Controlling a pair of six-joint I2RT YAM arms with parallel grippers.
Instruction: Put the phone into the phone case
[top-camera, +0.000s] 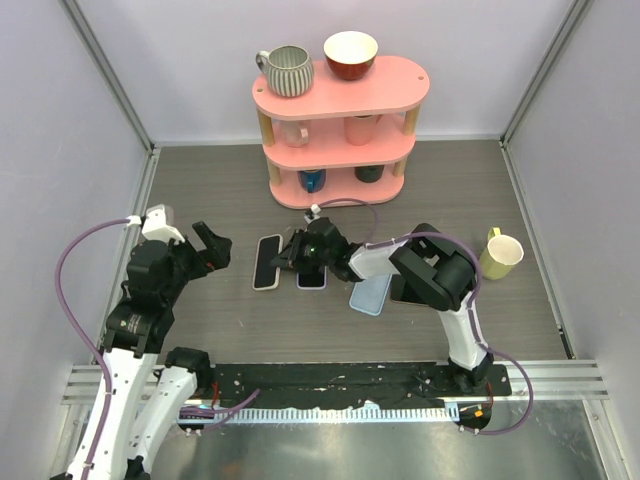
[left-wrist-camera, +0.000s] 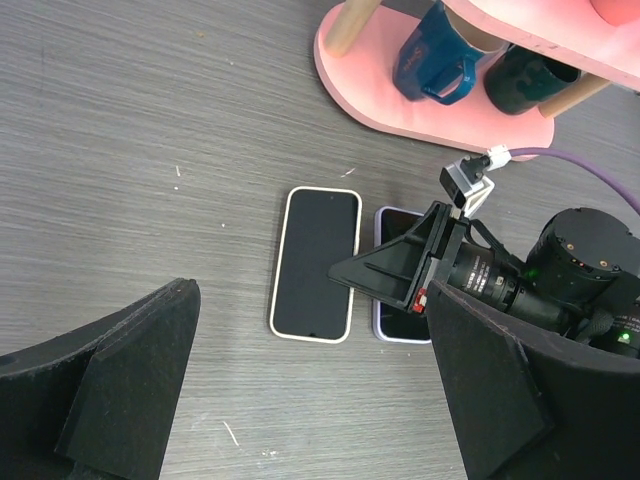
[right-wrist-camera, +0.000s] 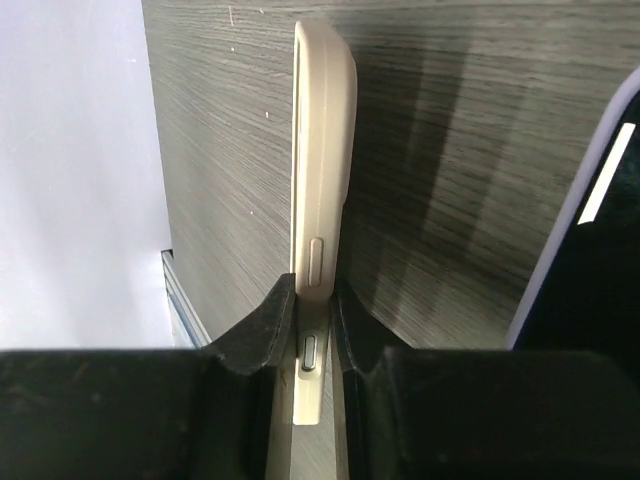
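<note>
Closest in my right wrist's view are my own two dark fingers, clenched on the long side edge of the cream phone case. My right hand grips it so that one of its side buttons sits in the narrow gap between the fingertips and a second button shows just past them. From over my left wrist the case looks flat on the table, its dark face up. I cannot tell whether that face is a screen or only lining.

Directly under my right hand lies a purple-edged phone, just beside the cream case and parallel to it. My hand covers most of its middle.

My left hand is released, its fingers spread wide and grasping nothing. It hovers over bare table, with the cream case just ahead of it and my right hand on the case's far side.

Back along my right forearm a light blue case lies flat, partly tucked under the arm. Beyond both hands stands a pink shelf loaded with mugs and a bowl. Well out past my right elbow is a yellow mug.
</note>
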